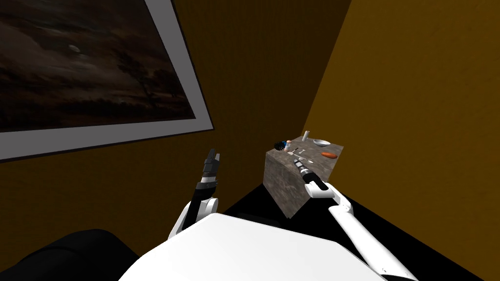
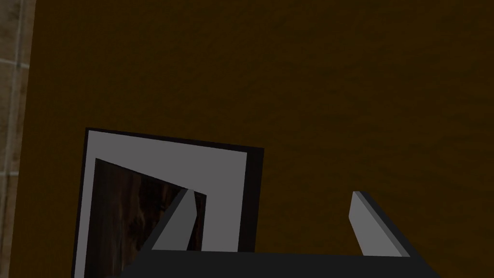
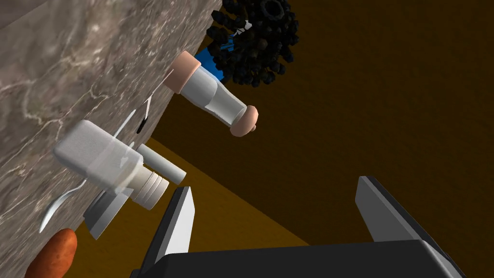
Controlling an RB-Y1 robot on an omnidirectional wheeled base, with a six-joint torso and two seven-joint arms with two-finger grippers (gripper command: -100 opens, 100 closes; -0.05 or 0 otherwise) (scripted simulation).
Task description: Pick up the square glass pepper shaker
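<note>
Two grippers, both wide open, empty. Right gripper hovers over counter at robot's one o'clock. Shaker stands upright there, near, about eleven o'clock of gripper, outside its gap. Step: approach. Next: likely shift to straddle shaker, then close. Left gripper: idle.

The stone table and the framed picture are both taken in from high above by the rolled, steeply downward head view, the table small and far. The same table is seen close up along the right gripper, the square shaker outside one finger, while the left gripper is aimed at that picture.
</note>
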